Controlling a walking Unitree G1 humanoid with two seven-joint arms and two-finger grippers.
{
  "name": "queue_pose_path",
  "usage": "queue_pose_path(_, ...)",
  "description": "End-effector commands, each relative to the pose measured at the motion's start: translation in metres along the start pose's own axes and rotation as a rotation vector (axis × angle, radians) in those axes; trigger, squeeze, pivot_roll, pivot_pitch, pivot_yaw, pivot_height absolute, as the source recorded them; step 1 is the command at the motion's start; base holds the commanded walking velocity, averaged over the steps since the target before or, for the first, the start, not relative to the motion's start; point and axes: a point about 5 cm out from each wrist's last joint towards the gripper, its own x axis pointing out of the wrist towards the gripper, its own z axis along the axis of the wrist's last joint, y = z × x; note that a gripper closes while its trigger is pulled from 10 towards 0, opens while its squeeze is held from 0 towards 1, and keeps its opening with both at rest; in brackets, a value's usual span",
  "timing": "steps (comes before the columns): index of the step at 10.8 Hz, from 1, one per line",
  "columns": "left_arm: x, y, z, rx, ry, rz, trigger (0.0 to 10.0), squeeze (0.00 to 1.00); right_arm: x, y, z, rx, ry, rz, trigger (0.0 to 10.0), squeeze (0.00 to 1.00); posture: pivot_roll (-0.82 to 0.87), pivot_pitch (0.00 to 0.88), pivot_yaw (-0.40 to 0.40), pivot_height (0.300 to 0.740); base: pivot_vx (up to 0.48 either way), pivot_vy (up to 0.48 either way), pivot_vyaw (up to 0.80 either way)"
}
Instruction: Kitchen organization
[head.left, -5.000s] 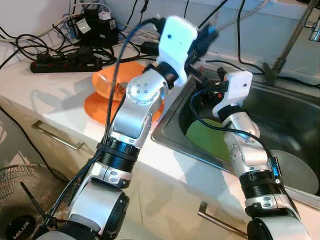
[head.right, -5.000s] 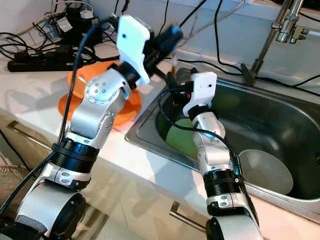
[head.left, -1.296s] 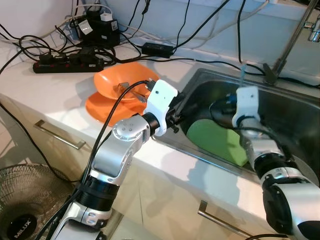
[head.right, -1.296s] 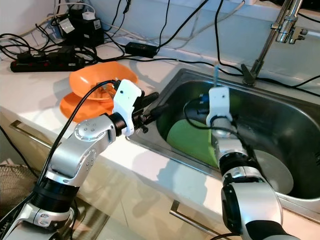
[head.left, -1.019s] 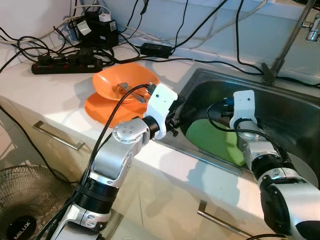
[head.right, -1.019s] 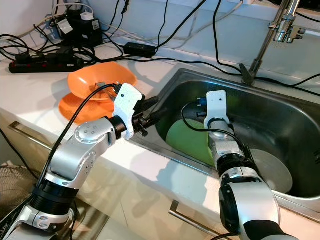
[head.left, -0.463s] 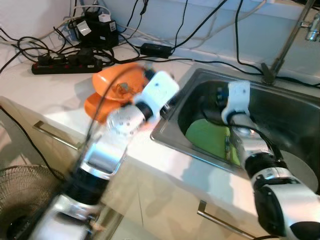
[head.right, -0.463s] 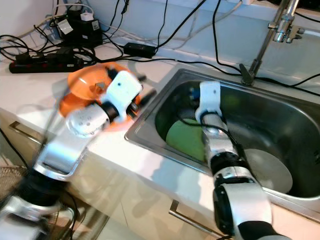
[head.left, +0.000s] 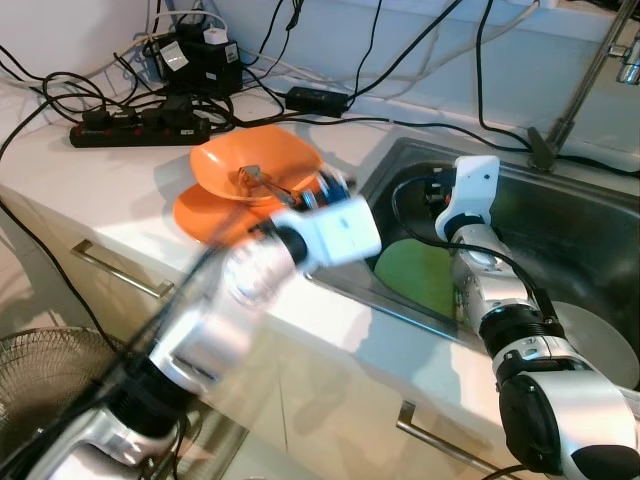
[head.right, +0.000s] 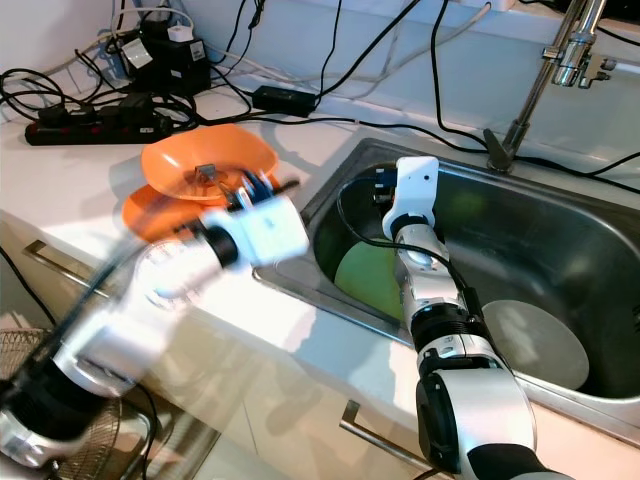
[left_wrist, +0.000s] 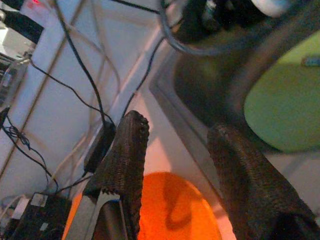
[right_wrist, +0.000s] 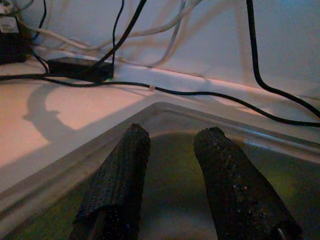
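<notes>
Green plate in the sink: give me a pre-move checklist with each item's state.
1. Right tool open, nothing between its fingers: ok.
2. Flat green plate leaning on the steel sink's near wall, part hidden by the right arm: ok.
3. Left tool open and empty, over the orange plastic dishes: ok.
4. Left arm steady: not ok, blurred.
5. Grey round plate lying apart from the green one: ok.

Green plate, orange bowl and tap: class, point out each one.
green plate (head.left: 415, 277), left eye view, its bare middle.
orange bowl (head.left: 285, 165), left eye view, inner wall.
tap (head.right: 548, 66), right eye view, slanted metal pipe.
</notes>
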Motion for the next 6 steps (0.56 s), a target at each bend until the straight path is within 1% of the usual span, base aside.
queue_pose_path(1, 0.001, 0.000, -0.003, 0.031, 0.045, 0.023, 10.0, 0.00, 0.000, -0.002, 0.001, 0.012, -0.010, -0.007, 10.0, 0.00, 0.26, 0.000, -0.039, 0.740, 0.000, 0.000, 0.00)
queue_pose_path(4, -0.003, 0.004, -0.017, 0.078, 0.146, 0.074, 10.0, 0.00, -0.001, -0.007, 0.001, 0.009, -0.009, -0.013, 10.0, 0.00, 0.26, 0.003, -0.046, 0.740, 0.000, 0.000, 0.00)
queue_pose_path(5, -0.004, 0.005, -0.017, 0.076, 0.161, 0.074, 10.0, 0.00, -0.001, -0.007, 0.001, 0.010, -0.009, -0.011, 10.0, 0.00, 0.26, 0.006, -0.049, 0.740, 0.000, 0.000, 0.00)
queue_pose_path(6, -0.007, 0.007, -0.015, 0.067, 0.149, 0.078, 10.0, 0.00, -0.001, -0.006, 0.002, 0.010, -0.010, -0.011, 10.0, 0.00, 0.26, 0.008, -0.050, 0.740, 0.000, 0.000, 0.00)
